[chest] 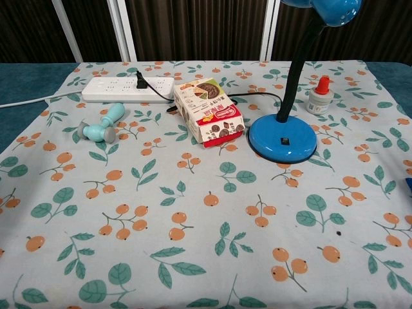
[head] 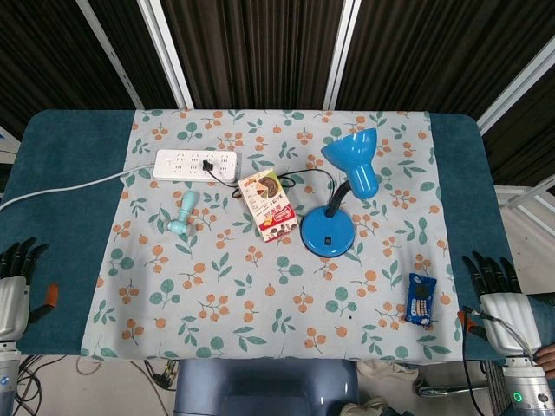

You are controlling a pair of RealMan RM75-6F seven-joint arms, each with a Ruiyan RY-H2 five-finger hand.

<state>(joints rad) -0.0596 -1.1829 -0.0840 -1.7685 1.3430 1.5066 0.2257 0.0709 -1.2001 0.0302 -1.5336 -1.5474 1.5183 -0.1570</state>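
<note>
Both the left hand [head: 16, 282] and right hand [head: 499, 290] rest empty, dark fingers spread, flanking the floral cloth [head: 260, 295] bearing a glossy blue round-based lamp [head: 334, 221] and a rectangular snack box [head: 268, 204].

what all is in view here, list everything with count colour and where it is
power strip: one, white, far left of the cloth, black plug in it
toy hammer: one, pale blue, lying in front of the strip
snack box: one, red and white, centre, left of the lamp base
desk lamp: one, blue, right of centre, black cord running towards the strip
small bottle: one, white with red cap, right of the lamp
snack packet: one, blue, near right of the cloth
tablecloth: one, pale with an orange berry print, over a teal table
left hand: dark fingers apart, holds nothing, off the near left edge
right hand: fingers apart, holds nothing, off the near right edge
</note>
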